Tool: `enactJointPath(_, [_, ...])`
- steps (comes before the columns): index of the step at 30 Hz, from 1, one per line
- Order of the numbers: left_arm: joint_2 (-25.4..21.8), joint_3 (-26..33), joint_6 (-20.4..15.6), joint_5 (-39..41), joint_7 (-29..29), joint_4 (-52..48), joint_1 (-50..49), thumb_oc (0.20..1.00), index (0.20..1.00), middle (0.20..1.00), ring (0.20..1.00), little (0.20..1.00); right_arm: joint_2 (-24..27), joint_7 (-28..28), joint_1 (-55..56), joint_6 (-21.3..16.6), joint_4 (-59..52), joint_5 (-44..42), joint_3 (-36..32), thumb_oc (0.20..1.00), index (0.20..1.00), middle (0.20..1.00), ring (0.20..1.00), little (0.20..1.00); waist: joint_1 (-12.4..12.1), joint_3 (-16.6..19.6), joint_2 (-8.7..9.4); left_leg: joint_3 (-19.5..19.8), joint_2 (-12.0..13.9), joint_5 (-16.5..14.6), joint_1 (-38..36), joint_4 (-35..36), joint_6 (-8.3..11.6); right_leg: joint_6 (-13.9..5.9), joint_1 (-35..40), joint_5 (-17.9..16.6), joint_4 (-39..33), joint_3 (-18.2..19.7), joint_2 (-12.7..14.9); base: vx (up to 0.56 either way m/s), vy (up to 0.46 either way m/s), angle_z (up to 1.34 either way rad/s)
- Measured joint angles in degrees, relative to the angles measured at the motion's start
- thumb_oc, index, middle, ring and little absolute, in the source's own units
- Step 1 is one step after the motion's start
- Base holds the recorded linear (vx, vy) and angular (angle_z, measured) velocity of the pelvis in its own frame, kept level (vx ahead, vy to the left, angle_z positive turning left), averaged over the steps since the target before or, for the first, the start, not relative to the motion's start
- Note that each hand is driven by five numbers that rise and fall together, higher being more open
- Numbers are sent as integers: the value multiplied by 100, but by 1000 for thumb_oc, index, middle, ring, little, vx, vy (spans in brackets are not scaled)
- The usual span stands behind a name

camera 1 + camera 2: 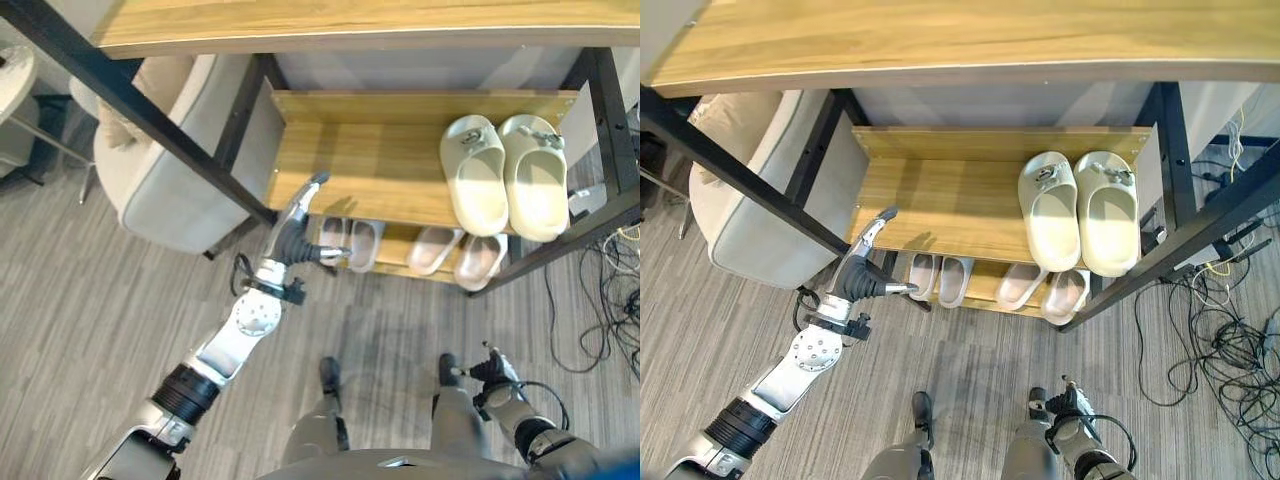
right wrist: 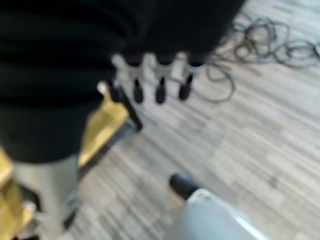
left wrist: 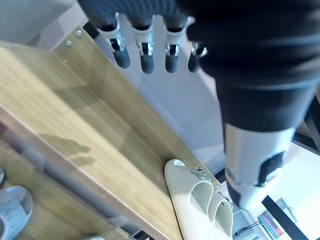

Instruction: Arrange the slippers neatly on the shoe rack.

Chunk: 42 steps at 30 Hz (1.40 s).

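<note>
1. On the middle shelf (image 1: 380,170) of the shoe rack (image 1: 610,130), toward its right end, a pair of cream slippers (image 1: 505,170) is sitting side by side, the two touching along their inner edges and their heels reaching the shelf's front edge.
2. Below them, on the bottom shelf (image 1: 985,285), two pairs of pinkish slippers are lying — one pair (image 1: 350,240) near the left, the other pair (image 1: 458,255) toward the right, splayed a little apart at the toes.
3. I am holding my left hand (image 1: 300,235) at the front edge of the middle shelf, well to the left of the cream pair; its fingers (image 3: 145,52) are reaching out straight and relaxed over bare wood, gripping nothing.
4. I am hanging my right hand (image 1: 492,372) low beside me over the grey plank floor (image 1: 90,290), well apart from the rack — its fingers (image 2: 159,85) are pointing loosely downward and it is carrying nothing.
5. A grey upholstered chair (image 1: 170,170) is standing just left of the rack.
</note>
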State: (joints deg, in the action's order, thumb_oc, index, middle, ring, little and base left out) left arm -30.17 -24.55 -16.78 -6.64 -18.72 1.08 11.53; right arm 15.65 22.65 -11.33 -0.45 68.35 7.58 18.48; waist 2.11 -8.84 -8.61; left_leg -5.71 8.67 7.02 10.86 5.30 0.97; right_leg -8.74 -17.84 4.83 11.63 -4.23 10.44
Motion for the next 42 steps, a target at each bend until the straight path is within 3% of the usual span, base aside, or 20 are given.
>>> enactJointPath(6, [-287,5,-61,20,123,18,-340,1000,1000,1000,1000,1000,1,-15,115,-2,12,64,1,1000,1000,1000,1000,1000,6,267,45,6,19,-36,-188,0,-9,-18,438,-110,-399,-142,-19,12,1,4])
enactJointPath(8, [-296,-19,-153,-288,213,196,-956,1000,1000,1000,1000,1000,-104,-110,358,-3,21,219,9,1000,1000,1000,1000,1000,-11,492,125,10,29,-132,-400,1,34,-28,858,-202,-842,-236,-41,46,-1,10])
enactJointPath(11, [-293,-164,-196,-826,207,839,-1024,1000,1000,1000,1000,1000,-175,-191,436,-14,31,231,0,1000,1000,1000,1000,1000,-36,604,169,29,12,-198,-494,1,56,-51,1132,-251,-1041,-307,-35,39,-3,11])
enactJointPath(14, [-215,-145,-124,-948,213,1567,-1410,1000,1000,1000,1000,1000,-210,-225,466,-68,15,234,17,1000,1000,1000,1000,1000,-107,709,352,70,-14,-252,-634,1,132,-34,1482,-388,-1427,-415,-27,54,11,10])
enactJointPath(18, [109,-126,-14,-984,231,2338,-1739,1000,1000,1000,1000,1000,-227,-226,683,-132,10,241,2,1000,1000,1000,1000,1000,-146,847,578,150,-74,-266,-843,1,153,-44,1884,-410,-1678,-578,7,39,14,19])
enactJointPath(28, [831,-213,273,-1415,170,4333,-1920,1000,1000,1000,1000,1000,-230,-229,1026,-319,-159,248,-240,1000,1000,1000,1000,1000,-137,977,720,163,-84,-440,-1003,2,393,-63,2067,-364,-1676,-628,22,11,13,3])
enactJointPath(32, [1155,57,480,-1544,43,5292,-1934,1000,1000,1000,1000,1000,-272,-234,1142,-373,-173,197,-237,1000,1000,1000,1000,1000,-102,971,832,161,-94,-480,-1084,3,373,-83,2142,-349,-1677,-624,39,0,0,0])
enactJointPath(42, [1407,385,744,-1523,-55,5964,-1963,1000,1000,1000,1000,1000,-342,-234,1157,-508,-381,-58,-281,1000,1000,1000,1000,1000,-142,928,802,168,-121,-526,-1193,2,308,-135,2257,-299,-1677,-644,65,1,3,0])
